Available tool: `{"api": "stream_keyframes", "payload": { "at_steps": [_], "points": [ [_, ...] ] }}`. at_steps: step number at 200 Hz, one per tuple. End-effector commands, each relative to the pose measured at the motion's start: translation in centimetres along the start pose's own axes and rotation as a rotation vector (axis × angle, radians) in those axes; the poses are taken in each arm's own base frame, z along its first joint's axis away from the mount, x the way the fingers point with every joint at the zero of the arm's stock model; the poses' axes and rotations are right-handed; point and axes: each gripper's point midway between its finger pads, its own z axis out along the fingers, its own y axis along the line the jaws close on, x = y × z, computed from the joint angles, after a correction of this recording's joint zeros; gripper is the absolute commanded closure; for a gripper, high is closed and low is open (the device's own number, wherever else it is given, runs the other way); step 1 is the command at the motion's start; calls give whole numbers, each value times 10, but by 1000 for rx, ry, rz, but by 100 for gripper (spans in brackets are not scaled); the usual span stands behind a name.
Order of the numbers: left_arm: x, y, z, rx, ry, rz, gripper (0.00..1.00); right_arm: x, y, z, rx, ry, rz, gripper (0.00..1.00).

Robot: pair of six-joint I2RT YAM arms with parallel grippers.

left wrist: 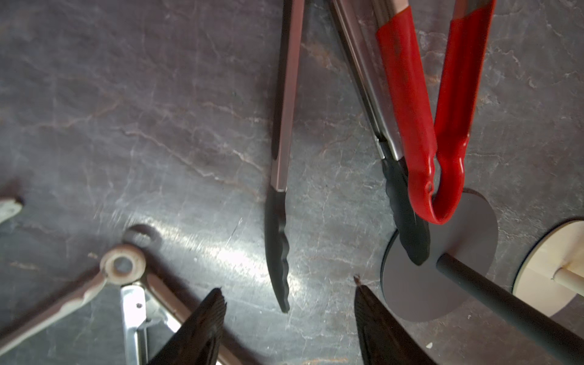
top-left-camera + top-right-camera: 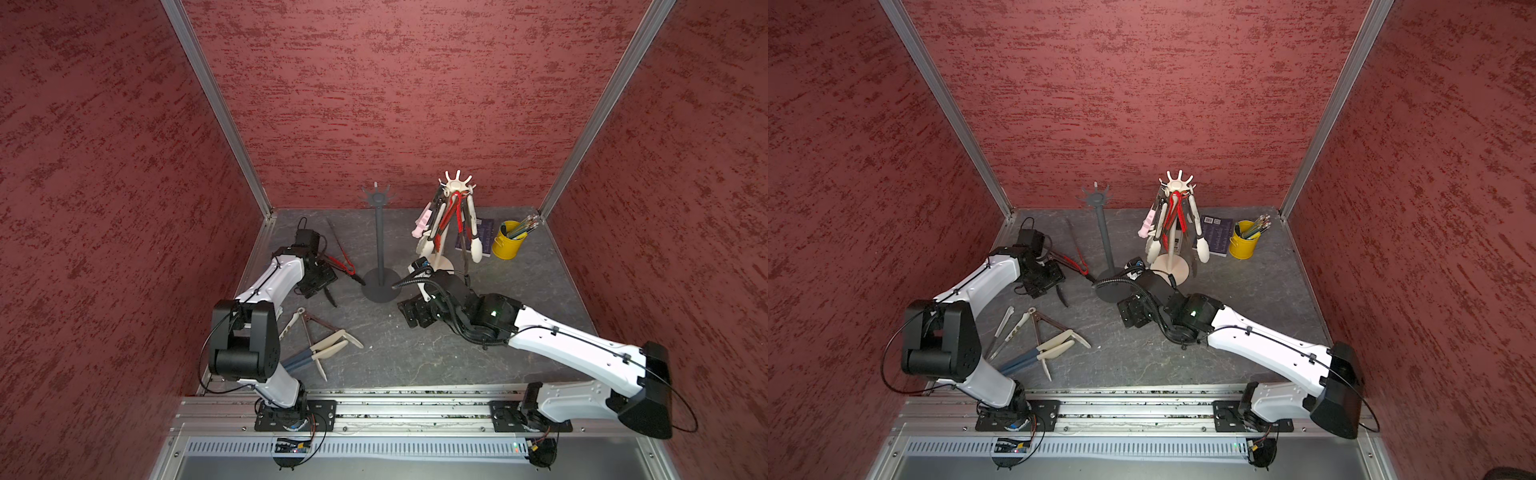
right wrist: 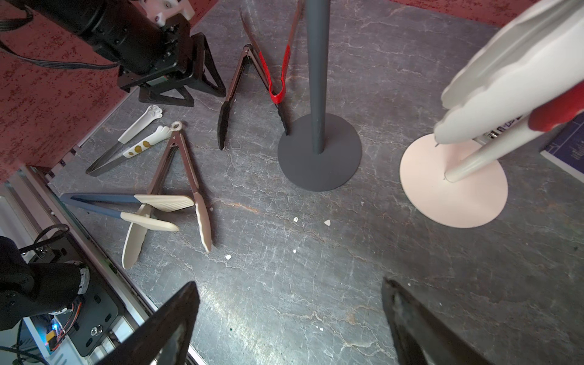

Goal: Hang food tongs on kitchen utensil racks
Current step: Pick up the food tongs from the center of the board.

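top views, dark grey rack (image 2: pixel 380 237): upright mid-table, hooks bare.
top views, cream-white rack (image 2: pixel 457 185): just beside it, towards the yellow cup (image 2: pixel 506 246); the hung tongs (image 2: pixel 451 224) (pink, black, red, cream) overlap too much to count.
top views, left gripper (image 2: pixel 322 286): low over the table beside the grey base; its fingertips are hidden under its own body.
top views, right gripper (image 2: pixel 409 316): near the grey base on the other side; the fingers merge with the dark housing, so their spacing is not readable here.
top views, cat-paw tongs (image 2: pixel 1007 328): on the table, largely covered by the left arm in a top view.
left wrist, jaws: apart; one arm of the black-tipped tongs (image 1: pixel 278 240) lies between them, touching neither finger.
left wrist, red-handled tongs (image 1: pixel 420 126): cross the other black-tipped arm, whose tip rests on the grey base; upper ends are cut off.
left wrist, cream-white rack: only a slice of its base shows.
right wrist, jaws: wide apart over bare table, holding nothing.
right wrist, cream-tipped metal tongs (image 3: pixel 189 177): crossed by the blue-handled tongs (image 3: pixel 126 205), by the rail.
right wrist, hung tongs: blurred, close to the lens, cut off.
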Motion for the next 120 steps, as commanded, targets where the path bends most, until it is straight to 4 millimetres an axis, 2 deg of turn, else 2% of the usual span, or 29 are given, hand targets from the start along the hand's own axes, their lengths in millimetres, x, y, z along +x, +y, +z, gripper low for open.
{"api": "stream_keyframes", "payload": {
  "at_steps": [1,73,120],
  "points": [
    [-18,-1,10,-28,-27,14,40,-15,5,-6,-5,-46,36,8],
    [-33,3,46,-64,24,4,53,-13,9,-12,-34,-55,75,8],
    [-40,4,55,-56,39,0,66,-14,11,-12,-41,-54,77,7]
  ]
}}
